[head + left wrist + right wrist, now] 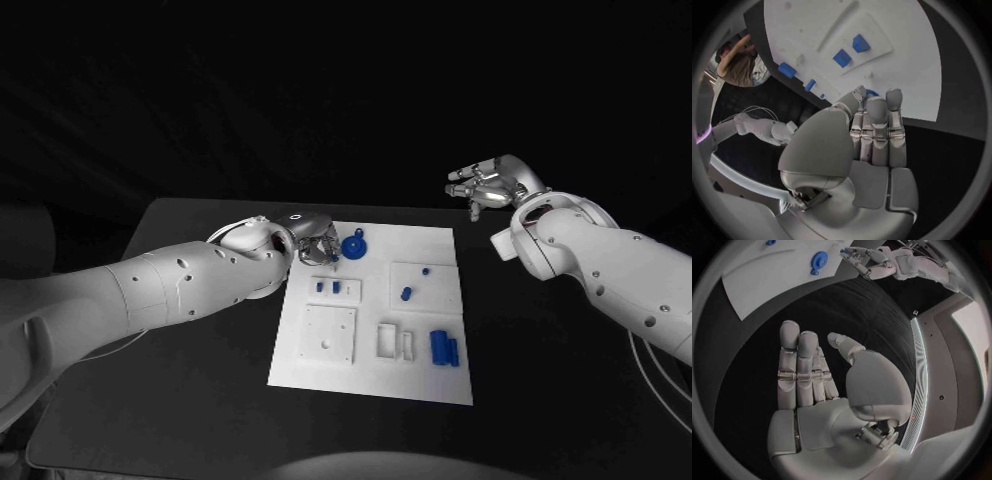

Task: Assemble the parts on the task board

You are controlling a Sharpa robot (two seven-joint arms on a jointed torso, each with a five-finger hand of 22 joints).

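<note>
The white task board (433, 380) lies mid-table. My left hand (312, 240) hovers over its far left corner with its fingers (877, 127) curled and close together, pointing down at the board. A blue round part (355, 245) lies just beside them, and a sliver of blue (870, 92) shows at the fingertips; whether it is pinched I cannot tell. Two small blue blocks (327, 288) stand in a raised plate below the hand. My right hand (490, 185) hangs above the black table past the board's far right corner, fingers (798, 370) stretched and holding nothing.
Two small blue pieces (407, 293) sit on a plate at the board's right, and two blue bars (444, 349) lie near its right edge. A square white plate (329, 335) and white frames (392, 340) fill the near half. Bare black table (173, 400) surrounds the board.
</note>
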